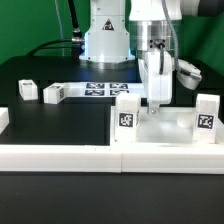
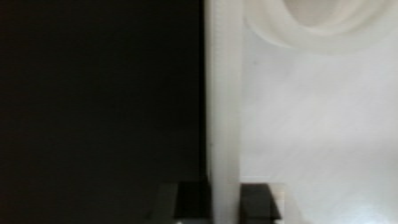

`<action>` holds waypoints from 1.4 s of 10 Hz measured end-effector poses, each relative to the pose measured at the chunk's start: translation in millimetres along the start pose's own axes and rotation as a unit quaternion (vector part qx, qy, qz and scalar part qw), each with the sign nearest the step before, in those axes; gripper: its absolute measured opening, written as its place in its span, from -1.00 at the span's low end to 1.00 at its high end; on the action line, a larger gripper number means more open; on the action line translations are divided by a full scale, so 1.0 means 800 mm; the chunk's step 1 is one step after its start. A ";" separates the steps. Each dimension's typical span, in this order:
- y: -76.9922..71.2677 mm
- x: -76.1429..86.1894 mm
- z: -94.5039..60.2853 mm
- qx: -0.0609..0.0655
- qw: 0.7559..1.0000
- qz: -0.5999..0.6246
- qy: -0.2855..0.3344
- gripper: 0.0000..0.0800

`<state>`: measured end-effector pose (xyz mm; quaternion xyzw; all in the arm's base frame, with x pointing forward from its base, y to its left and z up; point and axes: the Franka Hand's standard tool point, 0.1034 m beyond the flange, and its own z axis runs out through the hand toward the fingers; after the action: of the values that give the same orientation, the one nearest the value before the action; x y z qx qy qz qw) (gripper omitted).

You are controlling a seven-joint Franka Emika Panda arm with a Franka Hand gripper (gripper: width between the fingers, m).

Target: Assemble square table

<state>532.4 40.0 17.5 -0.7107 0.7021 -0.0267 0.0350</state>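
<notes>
Lower right of exterior frame: large white plastic square tray-like tabletop [image 1: 175, 128] flat on black counter [image 1: 60, 120]. Gripper [image 1: 157, 103] closed, pinching its thin raised rim. Likely light, stiff, smooth; rim best hold, may slip.

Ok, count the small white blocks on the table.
5 small white blocks: one cut by the exterior view's left edge, two beside the marker board, two flanking the gripper at the white top. Others may hide behind the arm.
</notes>
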 end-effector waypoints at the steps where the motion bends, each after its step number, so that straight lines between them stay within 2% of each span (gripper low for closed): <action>1: 0.006 0.021 -0.001 0.009 0.999 -0.033 0.008 -0.86; 2: 0.010 0.047 -0.002 0.025 0.998 -0.052 0.020 -0.86; 3: 0.014 0.062 -0.003 0.031 0.997 -0.068 0.025 -0.86; 7: 0.021 0.066 0.000 0.021 0.983 -0.179 0.027 -0.86; 8: 0.021 0.083 -0.001 0.020 0.969 -0.244 0.030 -0.86; 10: 0.022 0.137 -0.007 0.020 0.930 -0.365 0.037 -0.86; 13: 0.022 0.141 -0.006 0.014 0.896 -0.441 0.040 -0.86; 14: 0.019 0.140 -0.007 0.007 0.870 -0.492 0.038 -0.86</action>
<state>518.3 -72.2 20.2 -0.9623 0.2619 -0.0728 -0.0046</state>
